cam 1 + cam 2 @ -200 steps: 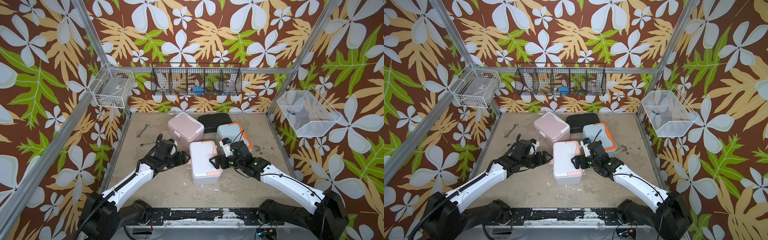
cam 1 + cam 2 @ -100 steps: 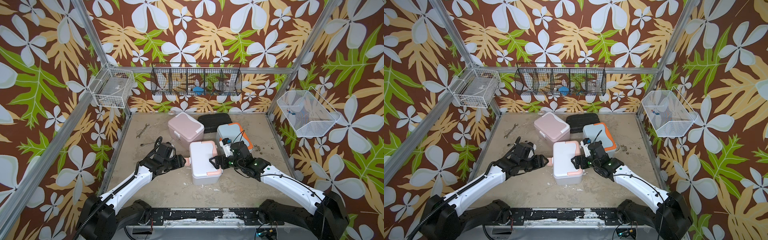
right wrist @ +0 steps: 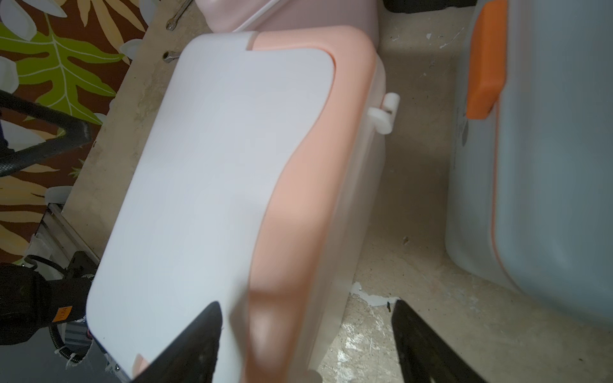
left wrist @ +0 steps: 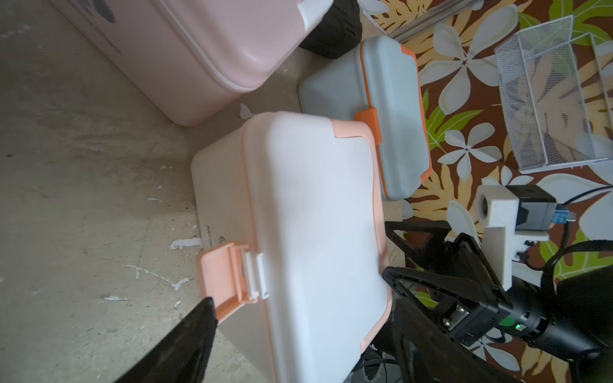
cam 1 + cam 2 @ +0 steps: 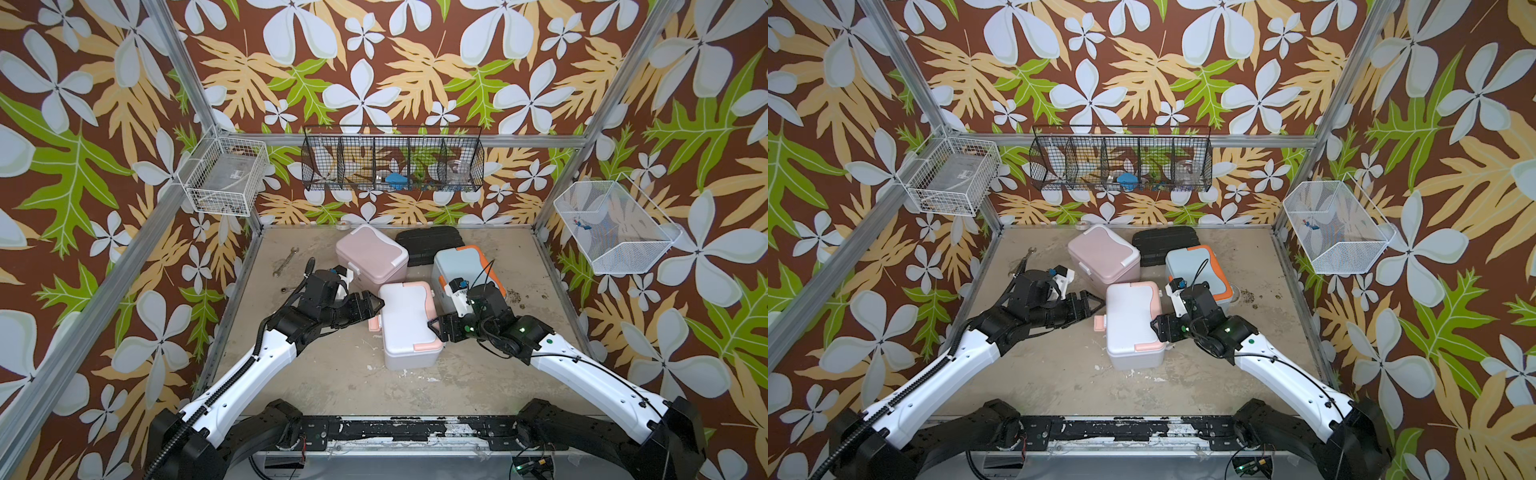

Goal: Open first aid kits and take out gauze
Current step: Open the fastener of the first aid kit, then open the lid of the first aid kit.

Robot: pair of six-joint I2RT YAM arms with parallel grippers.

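White kit [image 5: 405, 320] flanked on both sides, lid shut.
Left gripper [image 5: 376, 309] spread, just beside its latch [image 4: 229, 275]; right gripper [image 5: 434, 330] spread, jaws straddling the opposite edge.

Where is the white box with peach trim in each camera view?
In a top view: white box just below centre.
In a top view: box just below centre.
Left wrist: box fills the centre.
Right wrist: box fills the centre.
Shared landmark: blue box beside it.
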